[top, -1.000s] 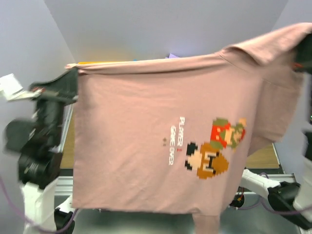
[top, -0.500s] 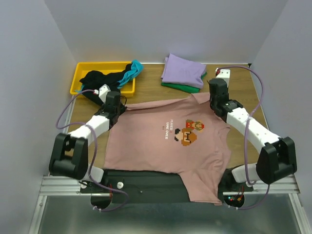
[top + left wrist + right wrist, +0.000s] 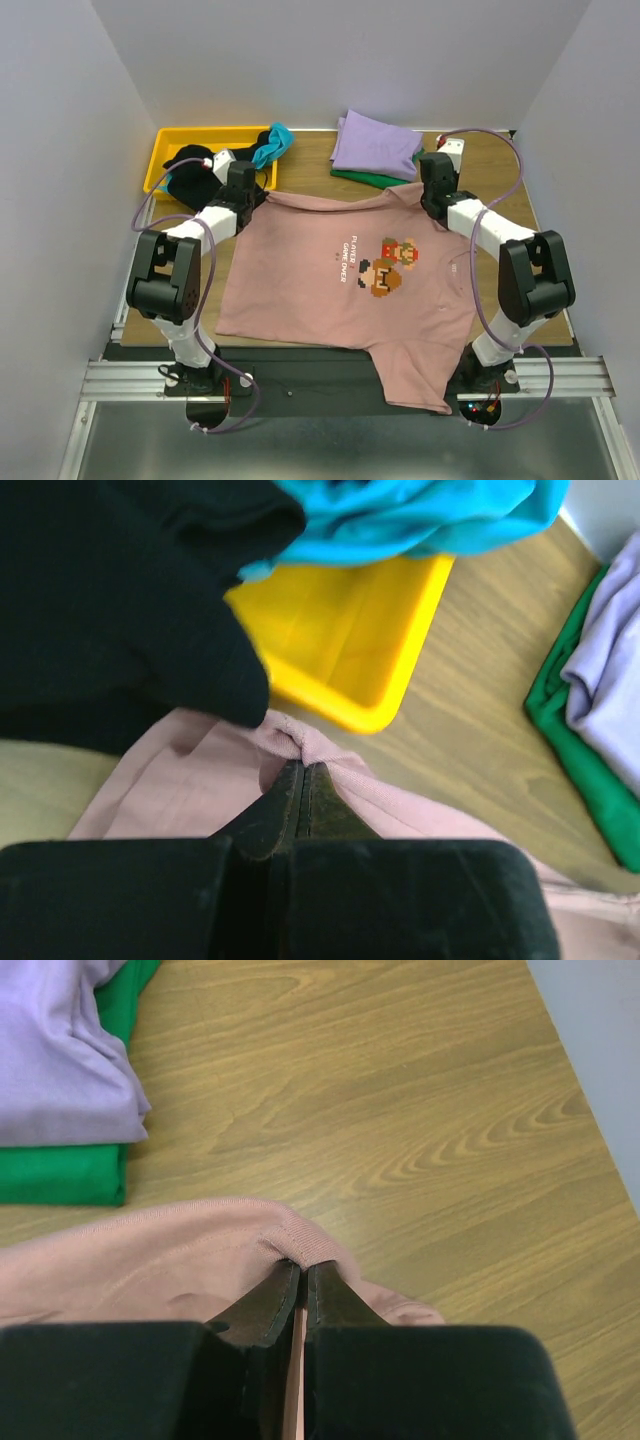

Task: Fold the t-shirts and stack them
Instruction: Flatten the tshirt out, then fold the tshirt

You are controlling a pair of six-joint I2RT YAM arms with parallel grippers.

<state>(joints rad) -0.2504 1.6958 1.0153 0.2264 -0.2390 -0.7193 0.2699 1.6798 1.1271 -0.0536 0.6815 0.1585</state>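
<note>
The dusty-pink t-shirt [image 3: 330, 290] lies spread on the table, print up, its lower part hanging over the near edge. My left gripper [image 3: 246, 196] is shut on its far left edge [image 3: 300, 742]. My right gripper [image 3: 432, 193] is shut on its far right edge [image 3: 295, 1245]. A folded lavender t-shirt [image 3: 375, 145] sits on a folded green t-shirt [image 3: 350, 176] at the back; both show in the right wrist view, lavender [image 3: 60, 1060] over green [image 3: 60, 1172]. A black t-shirt [image 3: 205, 162] and a teal t-shirt [image 3: 272, 142] lie bunched in the bin.
The yellow plastic bin [image 3: 165, 148] stands at the back left, close beside my left gripper [image 3: 345, 630]. Grey walls close in the table on three sides.
One second ago the pink shirt hung lifted in front of the camera. Both arms have lowered it and drawn its far edge back over the table, where they still hold it up.
</note>
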